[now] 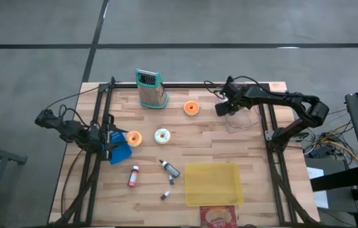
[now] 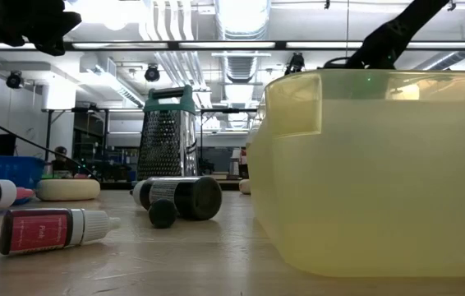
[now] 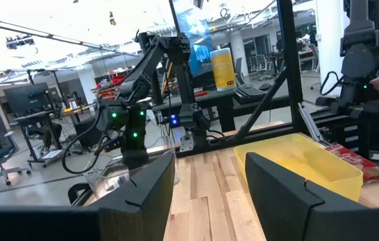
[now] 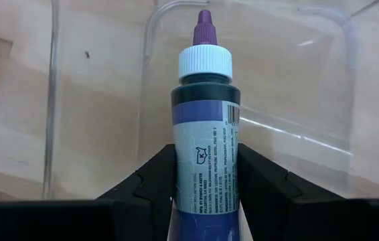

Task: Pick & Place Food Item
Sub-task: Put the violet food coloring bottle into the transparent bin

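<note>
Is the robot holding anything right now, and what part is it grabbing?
Yes. The right tool squeezes a small purple-capped bottle around its lower body, cap pointing away. The left tool is open and holds nothing.

Table (image 1: 255, 183) is pale plank wood, matt. Yellow bin (image 1: 212, 183) looks like cloudy see-through plastic, grater (image 2: 167, 140) is perforated metal.
</note>
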Controlling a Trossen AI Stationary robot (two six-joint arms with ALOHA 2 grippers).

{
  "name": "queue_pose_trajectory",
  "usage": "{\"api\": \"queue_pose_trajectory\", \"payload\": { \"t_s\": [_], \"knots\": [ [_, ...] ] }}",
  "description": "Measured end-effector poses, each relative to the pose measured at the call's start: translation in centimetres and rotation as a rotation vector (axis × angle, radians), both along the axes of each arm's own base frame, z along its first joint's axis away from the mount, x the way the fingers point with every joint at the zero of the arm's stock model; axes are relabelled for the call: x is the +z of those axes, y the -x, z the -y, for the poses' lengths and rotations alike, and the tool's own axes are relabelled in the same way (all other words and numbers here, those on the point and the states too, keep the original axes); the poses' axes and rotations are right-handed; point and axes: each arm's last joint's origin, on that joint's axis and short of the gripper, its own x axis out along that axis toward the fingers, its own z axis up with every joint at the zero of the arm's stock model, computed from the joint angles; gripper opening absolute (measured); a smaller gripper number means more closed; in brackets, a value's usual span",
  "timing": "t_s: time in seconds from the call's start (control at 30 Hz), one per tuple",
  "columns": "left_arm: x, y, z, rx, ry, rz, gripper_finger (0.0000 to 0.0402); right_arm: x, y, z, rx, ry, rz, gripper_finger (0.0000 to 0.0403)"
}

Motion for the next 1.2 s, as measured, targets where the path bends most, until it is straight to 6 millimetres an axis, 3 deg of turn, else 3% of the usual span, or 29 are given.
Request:
{"api": "queue_pose_trajectory", "payload": {
  "t_s": [0.57,0.77,0.93,1.2],
  "knots": [
    [0.0,0.0,0.0,0.0,0.0,0.0,0.0188,-0.8,0.0,0.1,0.021,0.037,0.043,0.0134],
    [0.0,0.0,0.0,0.0,0.0,0.0,0.0188,0.9,-0.3,0.6,0.008,0.075,0.091,0.0134],
    [0.0,0.0,0.0,0.0,0.0,0.0,0.0188,2.6,0.7,0.9,-0.048,0.09,0.124,0.0134],
    [0.0,0.0,0.0,0.0,0.0,0.0,0.0188,2.8,2.6,0.9,-0.047,0.051,0.04,0.0134]
  ]
}}
